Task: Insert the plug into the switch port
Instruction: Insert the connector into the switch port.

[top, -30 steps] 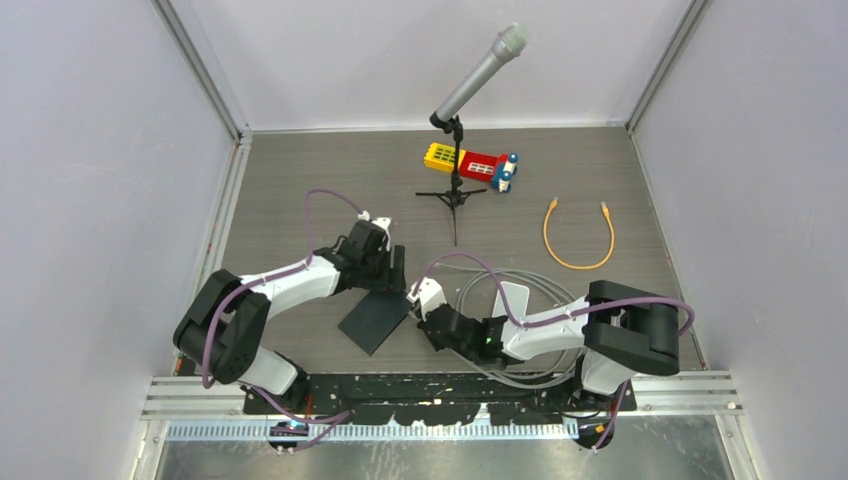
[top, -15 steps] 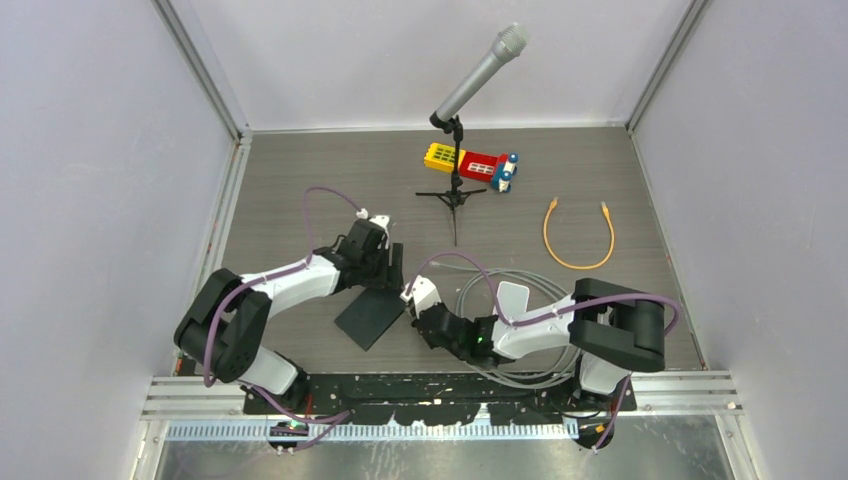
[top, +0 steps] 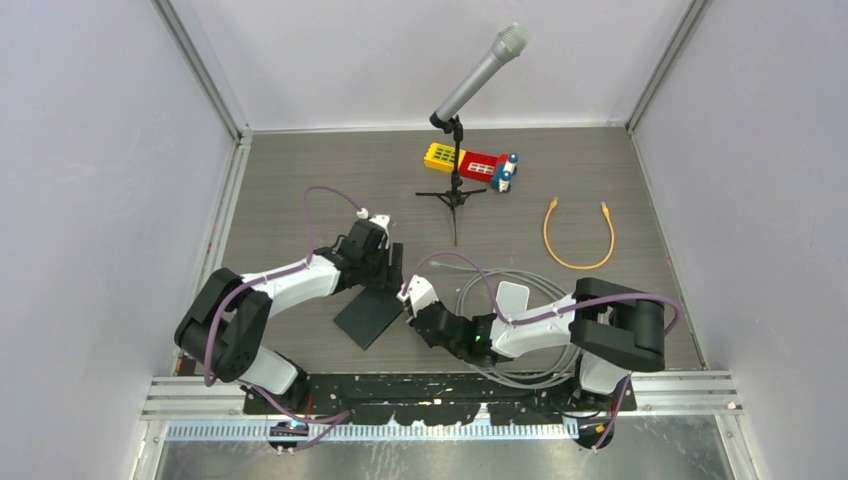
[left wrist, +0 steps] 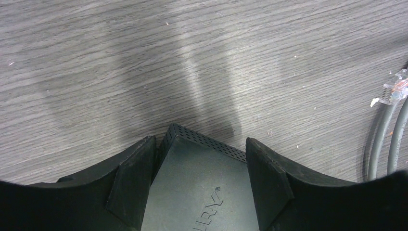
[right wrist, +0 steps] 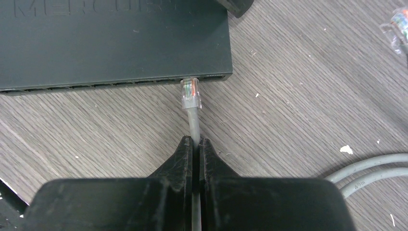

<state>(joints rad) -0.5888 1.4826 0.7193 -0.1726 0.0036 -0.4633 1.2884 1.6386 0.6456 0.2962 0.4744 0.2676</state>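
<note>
My right jaws, bottom centre of the right wrist view, are pinched shut on the grey cable (right wrist: 194,126) just behind the plug (right wrist: 191,94). Plug tip sits at the mouth of a port near the right end of the switch (right wrist: 110,43) front; can't tell if seated. My left jaws are wide, clamping a switch corner, pads touching both sides. Switch lies flat on the bench (top: 300,180), lower centre in top view. Farther up: orange cable (top: 579,236), toy blocks (top: 475,163), microphone (top: 480,72).
</note>
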